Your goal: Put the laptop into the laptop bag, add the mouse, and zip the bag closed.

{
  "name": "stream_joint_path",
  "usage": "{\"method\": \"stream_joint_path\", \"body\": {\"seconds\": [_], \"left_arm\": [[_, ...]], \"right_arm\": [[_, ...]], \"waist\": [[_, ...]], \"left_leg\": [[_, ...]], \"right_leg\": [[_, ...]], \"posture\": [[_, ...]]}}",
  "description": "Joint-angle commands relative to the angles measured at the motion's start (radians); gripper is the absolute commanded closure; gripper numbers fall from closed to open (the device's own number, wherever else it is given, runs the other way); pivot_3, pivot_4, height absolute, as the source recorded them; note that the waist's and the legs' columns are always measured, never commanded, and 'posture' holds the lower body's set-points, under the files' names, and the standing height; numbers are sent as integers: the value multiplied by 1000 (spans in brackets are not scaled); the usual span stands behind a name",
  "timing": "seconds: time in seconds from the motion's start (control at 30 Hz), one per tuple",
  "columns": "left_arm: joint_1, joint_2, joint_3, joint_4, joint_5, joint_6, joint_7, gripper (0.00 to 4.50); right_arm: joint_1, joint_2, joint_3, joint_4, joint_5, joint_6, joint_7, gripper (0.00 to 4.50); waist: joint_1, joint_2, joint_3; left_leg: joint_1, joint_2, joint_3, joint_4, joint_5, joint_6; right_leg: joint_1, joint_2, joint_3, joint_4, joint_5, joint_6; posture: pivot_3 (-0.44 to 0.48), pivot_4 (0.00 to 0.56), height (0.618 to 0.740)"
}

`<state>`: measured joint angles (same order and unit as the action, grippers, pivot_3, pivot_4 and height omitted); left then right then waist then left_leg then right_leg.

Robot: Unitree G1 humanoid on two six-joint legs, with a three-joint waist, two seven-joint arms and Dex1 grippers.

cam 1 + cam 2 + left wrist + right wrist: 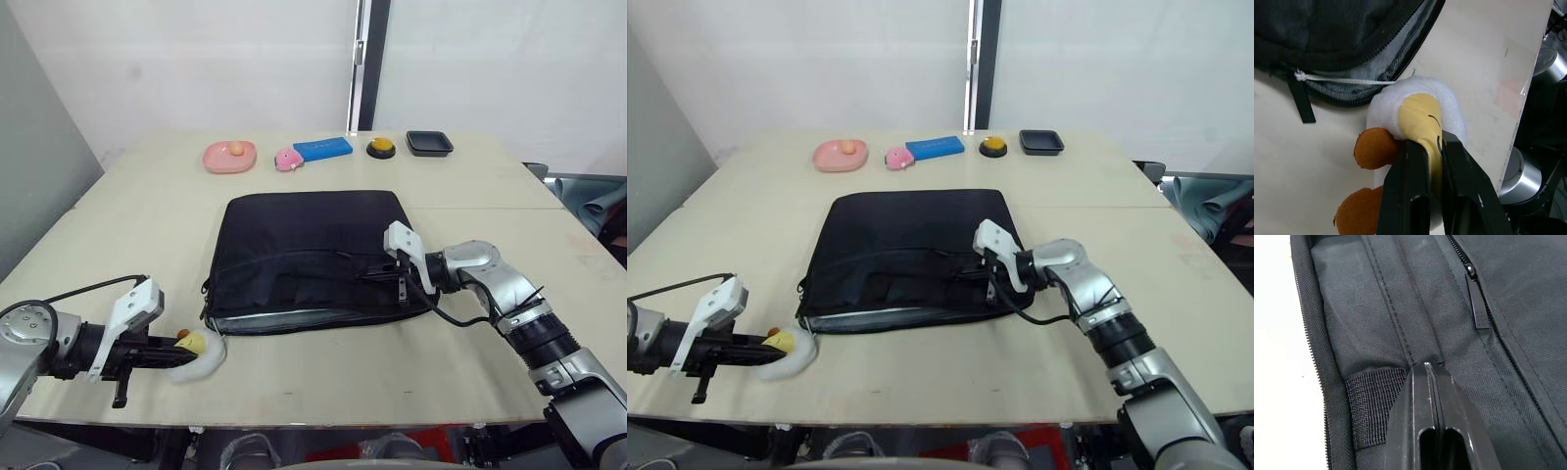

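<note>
Left eye view: the flat black fabric laptop bag [312, 257] lies at the centre of the pale wooden counter [118, 225], its near edge unzipped. The left end effector [1431, 152] is clenched on a white-and-yellow plush duck toy [197, 352] just beside the bag's near left corner. The right end effector [1431, 369] rests fully closed on the bag's top fabric, near a zipper pull [1477, 306].
</note>
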<state>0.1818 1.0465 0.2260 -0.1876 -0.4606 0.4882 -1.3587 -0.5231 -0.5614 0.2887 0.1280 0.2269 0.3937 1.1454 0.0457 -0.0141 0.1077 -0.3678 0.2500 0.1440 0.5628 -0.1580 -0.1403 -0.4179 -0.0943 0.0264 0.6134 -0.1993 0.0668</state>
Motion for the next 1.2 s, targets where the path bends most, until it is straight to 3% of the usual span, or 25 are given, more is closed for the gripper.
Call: {"method": "stream_joint_path", "body": {"seconds": [0.03, 0.13, 0.3, 0.5, 0.73, 0.93, 1.2], "left_arm": [[18, -1, -7, -59, -27, 6, -11, 4463], [19, 2, -1, -56, -28, 4, -10, 4463], [1, 71, 158, 131, -48, -22, -88, 4463], [70, 101, 228, 233, -36, -51, -144, 4463], [346, 45, 273, 43, -41, -40, -174, 4463], [481, -18, 284, -82, -44, -31, -134, 4463], [319, -121, 106, -259, -57, 47, 85, 4463]], "right_arm": [[52, -5, 64, 31, -48, 55, 4, 4500], [54, -4, 65, 27, -47, 56, 5, 4500], [36, 3, 79, 46, -61, 51, 9, 4500], [25, 7, 90, 71, -75, 35, 15, 4500], [10, 24, 104, 85, -90, 26, 22, 4500], [22, 17, 134, 47, -99, 42, 54, 4500], [49, 9, 136, -28, -78, 77, 61, 4500]], "waist": [[-1, 0, 0], [-1, 0, 0], [-3, 0, 0], [-4, 1, 0], [-7, 1, 0], [-9, 2, -1], [-2, 5, -5]], "left_leg": [[0, 0, 0, 0, 0, 0], [0, 0, 0, -1, 0, 0], [0, 1, 0, -1, 0, 0], [0, 3, 1, -2, 0, -1], [1, 6, 1, -5, -1, -1], [2, 11, 1, -5, -1, -3], [2, 12, 2, -7, -4, -7]], "right_leg": [[0, 0, 0, 0, 0, 0], [0, 0, 0, 0, 0, 0], [-1, 1, 0, 0, 0, 0], [-1, 3, 0, -1, 0, 0], [-1, 5, 0, -2, -1, -1], [-2, 10, 0, -2, -1, 0], [-2, 11, -1, -3, -6, -2]], "posture": [[0, 150, 740], [0, 150, 740], [0, 150, 740], [0, 150, 740], [0, 150, 740], [0, 150, 740], [0, 150, 740]]}}
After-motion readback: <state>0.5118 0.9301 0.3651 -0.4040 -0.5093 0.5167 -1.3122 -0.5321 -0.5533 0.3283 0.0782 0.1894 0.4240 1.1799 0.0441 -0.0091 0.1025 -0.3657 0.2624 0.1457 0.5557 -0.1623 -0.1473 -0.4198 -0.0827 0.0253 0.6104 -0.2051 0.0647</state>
